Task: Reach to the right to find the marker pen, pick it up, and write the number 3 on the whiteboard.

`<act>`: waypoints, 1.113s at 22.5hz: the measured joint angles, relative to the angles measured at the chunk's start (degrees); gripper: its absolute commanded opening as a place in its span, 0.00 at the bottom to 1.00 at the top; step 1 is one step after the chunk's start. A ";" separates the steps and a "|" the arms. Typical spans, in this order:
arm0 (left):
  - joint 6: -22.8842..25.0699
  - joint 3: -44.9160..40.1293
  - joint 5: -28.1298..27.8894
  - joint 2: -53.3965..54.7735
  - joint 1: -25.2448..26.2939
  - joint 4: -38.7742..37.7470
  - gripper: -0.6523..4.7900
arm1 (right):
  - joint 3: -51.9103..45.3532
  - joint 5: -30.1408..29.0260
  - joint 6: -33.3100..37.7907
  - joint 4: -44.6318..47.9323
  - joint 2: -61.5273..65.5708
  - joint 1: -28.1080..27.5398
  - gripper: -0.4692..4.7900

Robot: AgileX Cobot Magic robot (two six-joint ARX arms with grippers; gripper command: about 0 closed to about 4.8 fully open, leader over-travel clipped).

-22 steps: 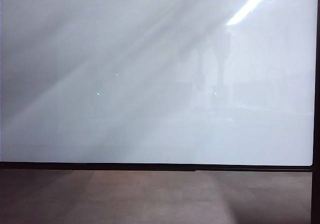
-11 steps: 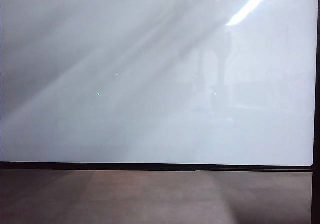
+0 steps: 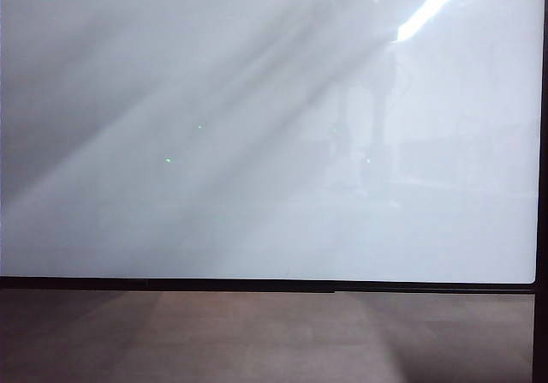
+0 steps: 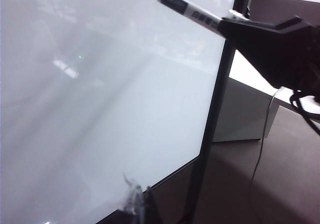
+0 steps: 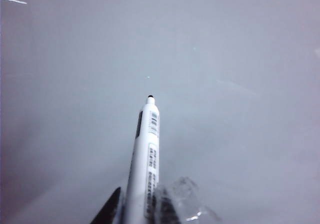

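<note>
the whiteboard [image 3: 257, 143] filled most of the exterior view, glossy white with a thin black frame, and a brown surface [image 3: 257, 340] ran below its lower edge. no ink mark could be made out on it, only streaks of reflected light.

in the right wrist view the right gripper [image 5: 137, 206] pinched the marker pen [image 5: 145, 159] between its fingers [image 5: 107, 209], which sat against the lower part of the pale barrel on either side. the barrel ran out well beyond the fingers, its fine dark tip pointing at the whiteboard [image 5: 225, 58]; whether the tip touched the surface could not be told.

the left wrist view showed the same marker pen [image 4: 182, 7] from the side, jutting from the black right gripper [image 4: 230, 26] near the board's right frame, tip aimed toward the whiteboard [image 4: 100, 108].

the left gripper [image 4: 140, 204] hung outside the exterior view; in its own wrist view only a sliver of its fingers [image 4: 149, 204] showed, and i cannot tell if they were spread or pressed together.
</note>
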 measured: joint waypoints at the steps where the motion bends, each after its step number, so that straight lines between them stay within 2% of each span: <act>1: 0.02 0.00 0.00 -0.04 0.00 -0.04 0.11 | 0.00 0.00 0.00 0.04 0.28 0.04 0.17; 18: 0.02 0.00 0.00 -0.09 0.22 -0.26 0.11 | 0.00 -0.07 0.00 2.40 9.18 4.09 0.19; 25: 0.35 0.00 -0.02 -0.09 0.46 -1.16 0.11 | 0.00 2.58 0.00 2.49 9.42 4.04 0.19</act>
